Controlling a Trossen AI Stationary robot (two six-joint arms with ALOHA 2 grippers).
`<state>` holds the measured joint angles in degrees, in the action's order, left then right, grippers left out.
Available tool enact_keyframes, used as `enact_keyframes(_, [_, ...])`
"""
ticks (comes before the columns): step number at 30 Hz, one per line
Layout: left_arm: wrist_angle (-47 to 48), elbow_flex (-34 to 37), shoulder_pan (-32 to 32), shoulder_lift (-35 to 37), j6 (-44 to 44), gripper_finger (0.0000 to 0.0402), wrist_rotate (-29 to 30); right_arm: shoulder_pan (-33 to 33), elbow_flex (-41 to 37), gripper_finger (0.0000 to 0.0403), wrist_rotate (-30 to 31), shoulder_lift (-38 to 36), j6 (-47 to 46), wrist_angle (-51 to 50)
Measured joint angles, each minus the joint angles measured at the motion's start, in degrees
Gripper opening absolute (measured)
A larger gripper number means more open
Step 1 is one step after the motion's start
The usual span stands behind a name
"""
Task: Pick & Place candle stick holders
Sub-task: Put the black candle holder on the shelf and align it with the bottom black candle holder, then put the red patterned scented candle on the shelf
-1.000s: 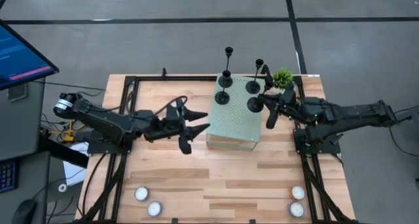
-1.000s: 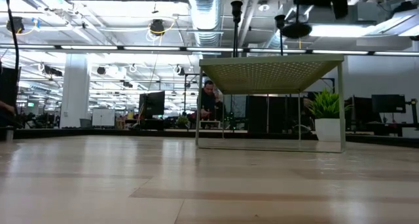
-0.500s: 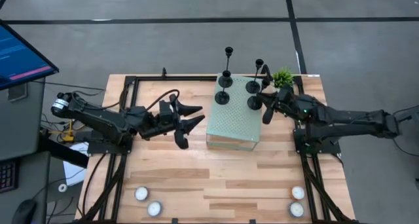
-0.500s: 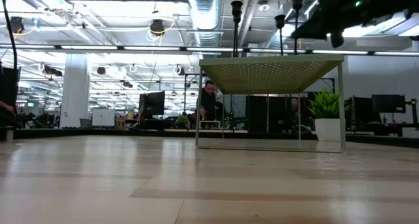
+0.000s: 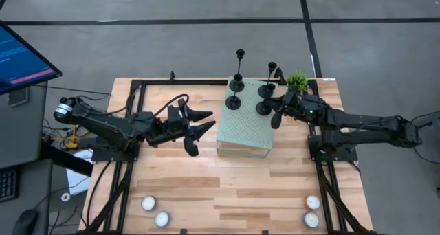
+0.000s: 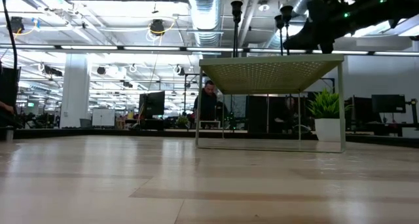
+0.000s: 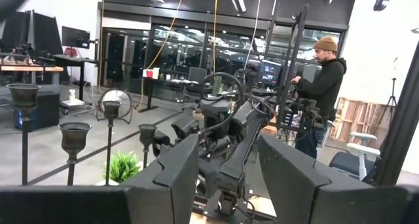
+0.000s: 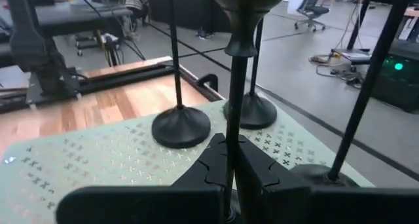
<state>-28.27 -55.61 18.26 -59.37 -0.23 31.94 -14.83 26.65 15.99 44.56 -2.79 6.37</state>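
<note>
right gripper (image 5: 275, 116) pinching a candle holder (image 8: 237, 86) by its stem over the green stand (image 5: 245, 128).

the right gripper's fingers (image 8: 255, 168) are pressed tight around the thin stem of a black candle holder, at the stand's right side near the small potted plant (image 5: 297, 80). three more candle holders stand upright on the perforated top of the stand: one at its far left corner (image 5: 234, 101), a tall one just behind it (image 5: 240, 56), and one at the far right (image 5: 267, 89). the left gripper (image 5: 203, 128) hangs over the wooden table (image 5: 206, 187) just left of the stand, its fingers (image 7: 171, 178) spread apart and holding nothing. four white tealights lie at the near edge, two left (image 5: 155, 211) and two right (image 5: 312, 211). a person (image 7: 322, 86) stands in the room beyond.
</note>
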Motion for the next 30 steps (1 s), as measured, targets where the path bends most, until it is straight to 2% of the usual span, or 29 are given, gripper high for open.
enact_keyframes(8, [0.02,0.00,0.00,0.00,0.00,0.0158,0.00,0.09,0.03,0.0001,-0.96,2.49,0.79,0.47])
enact_keyframes(13, [0.02,0.00,0.00,0.00,0.72,0.0158,0.00,0.09,0.07,0.0027,-0.94,2.63,0.83,0.36])
enact_keyframes(18, [0.89,0.00,0.00,0.00,2.91,0.0177,0.00,0.09,0.04,0.0087,-0.96,2.58,0.82,-0.54])
enact_keyframes(23, [5.63,0.00,0.06,0.06,1.14,0.0210,0.00,0.09,0.50,0.0167,-0.94,2.47,-0.45,-1.75])
enact_keyframes(27, [16.19,0.00,1.20,1.87,-5.33,0.0233,-0.02,0.30,4.21,0.0231,-0.98,0.37,-0.26,-8.03])
enact_keyframes(30, [25.73,0.00,2.68,3.59,-11.36,0.0243,-0.02,0.61,8.26,0.0263,-0.97,-1.47,0.18,-16.91])
